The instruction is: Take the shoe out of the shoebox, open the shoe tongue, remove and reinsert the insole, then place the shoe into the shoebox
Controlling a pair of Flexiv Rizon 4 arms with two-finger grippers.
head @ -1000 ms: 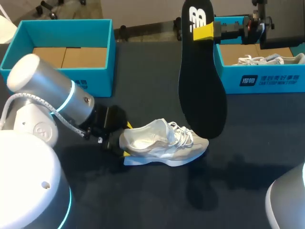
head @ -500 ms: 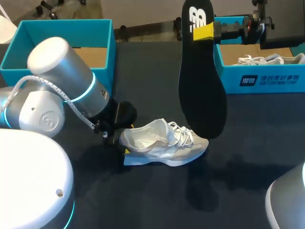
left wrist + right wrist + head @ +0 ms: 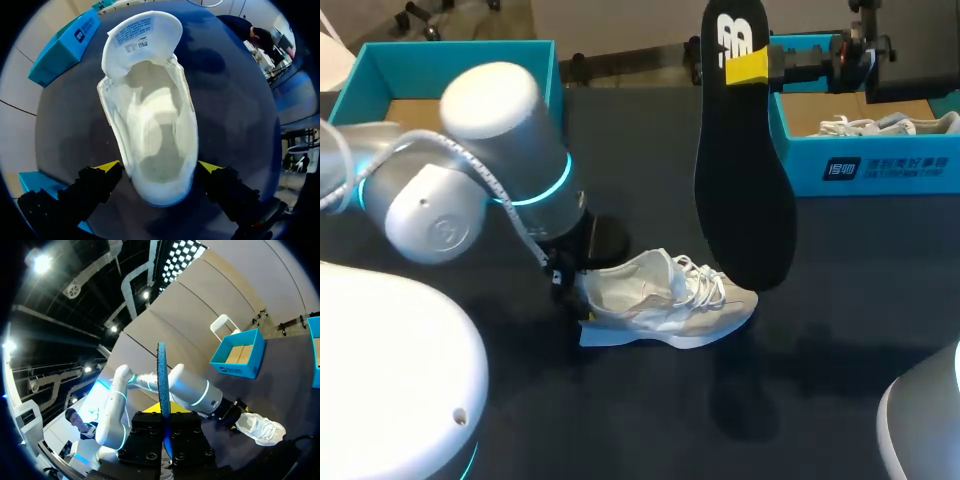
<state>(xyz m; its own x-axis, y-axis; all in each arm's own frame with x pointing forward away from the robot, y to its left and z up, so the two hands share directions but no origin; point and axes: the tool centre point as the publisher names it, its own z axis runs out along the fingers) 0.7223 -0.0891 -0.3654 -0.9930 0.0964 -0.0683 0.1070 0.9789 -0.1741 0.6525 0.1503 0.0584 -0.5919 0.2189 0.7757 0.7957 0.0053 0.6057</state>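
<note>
On dark table (image 3: 840, 340), white shoe (image 3: 665, 300), teal shoebox (image 3: 880, 165)

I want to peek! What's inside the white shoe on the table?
The shoe looks empty inside: just its pale bare bottom shows, because the black insole is out, held up in the air. The far toe end, under the tongue, is covered and cannot be seen.

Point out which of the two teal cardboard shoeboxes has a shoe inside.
The teal shoebox at the table's right: a white laced shoe lies in it. The left teal shoebox shows only a bare brown cardboard floor.
</note>
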